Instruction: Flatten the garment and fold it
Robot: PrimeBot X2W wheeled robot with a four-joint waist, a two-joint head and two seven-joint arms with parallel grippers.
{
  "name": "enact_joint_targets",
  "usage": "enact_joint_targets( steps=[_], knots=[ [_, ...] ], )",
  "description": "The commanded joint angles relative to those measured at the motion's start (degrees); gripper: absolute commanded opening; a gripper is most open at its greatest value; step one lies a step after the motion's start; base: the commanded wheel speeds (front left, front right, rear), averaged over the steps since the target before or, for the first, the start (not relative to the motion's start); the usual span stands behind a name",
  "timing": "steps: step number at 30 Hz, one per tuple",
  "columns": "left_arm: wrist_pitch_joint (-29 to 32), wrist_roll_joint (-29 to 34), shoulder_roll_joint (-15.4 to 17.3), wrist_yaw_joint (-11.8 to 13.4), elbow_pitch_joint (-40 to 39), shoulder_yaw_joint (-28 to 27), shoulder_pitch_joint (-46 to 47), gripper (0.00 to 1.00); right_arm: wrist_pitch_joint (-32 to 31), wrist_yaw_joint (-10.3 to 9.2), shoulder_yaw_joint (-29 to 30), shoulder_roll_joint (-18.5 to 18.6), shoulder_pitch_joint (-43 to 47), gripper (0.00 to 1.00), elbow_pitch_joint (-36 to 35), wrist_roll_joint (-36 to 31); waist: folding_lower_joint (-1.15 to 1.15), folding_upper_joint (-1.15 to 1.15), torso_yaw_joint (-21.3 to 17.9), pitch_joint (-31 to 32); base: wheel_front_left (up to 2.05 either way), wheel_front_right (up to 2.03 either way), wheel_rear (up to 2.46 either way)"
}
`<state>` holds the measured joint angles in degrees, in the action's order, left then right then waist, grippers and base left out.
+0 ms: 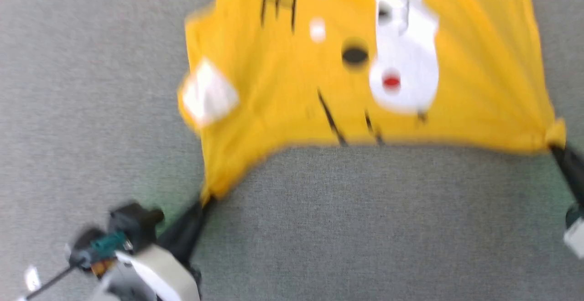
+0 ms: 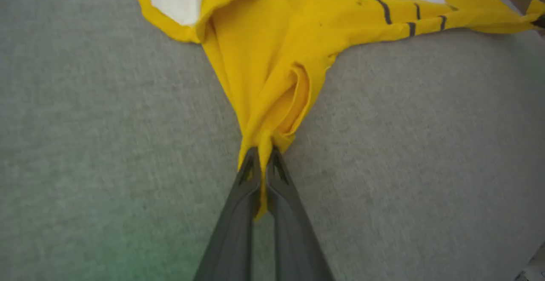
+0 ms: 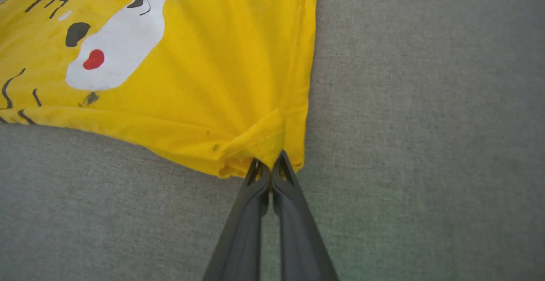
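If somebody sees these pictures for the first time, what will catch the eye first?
The bright yellow garment with its cartoon face print is the most striking thing, spread over the upper part of the head view on a grey surface. The left gripper is shut on its near left corner and the right gripper on its near right corner, with the near edge running between them.

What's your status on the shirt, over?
Left tool shut on T-shirt corner. Right tool shut on other near corner. T-shirt stretched between them on grey surface, print up. Nothing seen in the way.
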<state>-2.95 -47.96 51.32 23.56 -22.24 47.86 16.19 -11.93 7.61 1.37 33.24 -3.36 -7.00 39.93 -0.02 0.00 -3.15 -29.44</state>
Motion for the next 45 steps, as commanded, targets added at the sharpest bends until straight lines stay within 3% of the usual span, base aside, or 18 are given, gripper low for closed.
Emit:
enact_joint_targets(
  steps=[1,12,22,25,31,38,45],
  knots=[
    [1.6,-2.8,-0.6,-0.3,1.5,1.4,-2.9,0.00,-0.6,-0.12,0.3,-0.7,2.3,0.00,1.5,0.2,0.02,0.00,0.7,6.1,0.00,0.00,0.00],
    [13.1,-19.6,-0.3,-2.3,6.4,6.7,-15.4,0.00,-7.1,-0.12,0.3,-3.2,15.3,0.00,10.3,2.3,0.02,0.00,1.9,12.1,0.00,0.00,0.00],
    [13.7,-24.3,0.2,-3.5,7.4,6.5,-19.0,0.00,-24.1,-0.12,1.4,-5.0,22.0,0.00,11.4,7.0,0.02,0.00,2.7,14.1,0.00,0.00,0.00],
    [11.2,-23.3,0.8,-4.1,7.1,5.4,-19.0,0.00,-27.5,-0.12,2.9,-5.6,23.6,0.00,9.3,7.6,0.02,0.00,3.1,14.5,0.00,0.00,0.00],
    [4.0,-19.5,1.9,-5.4,4.4,1.4,-16.7,0.00,-25.5,-0.12,6.9,-6.6,22.5,0.00,3.2,7.1,0.02,0.00,3.3,14.5,0.00,0.00,0.00],
    [-1.7,-12.0,4.0,-2.2,-1.4,-2.8,-11.4,0.00,-19.0,-0.12,11.0,-5.6,17.6,0.00,-3.5,4.3,0.02,0.00,3.0,12.7,0.00,0.00,0.00],
    [-3.1,-5.3,5.1,0.9,-5.7,-6.2,-4.2,0.00,-13.4,-0.12,13.6,-3.5,10.8,0.00,-6.4,1.7,0.02,0.00,3.1,8.2,0.00,0.00,0.00]
  ],
)
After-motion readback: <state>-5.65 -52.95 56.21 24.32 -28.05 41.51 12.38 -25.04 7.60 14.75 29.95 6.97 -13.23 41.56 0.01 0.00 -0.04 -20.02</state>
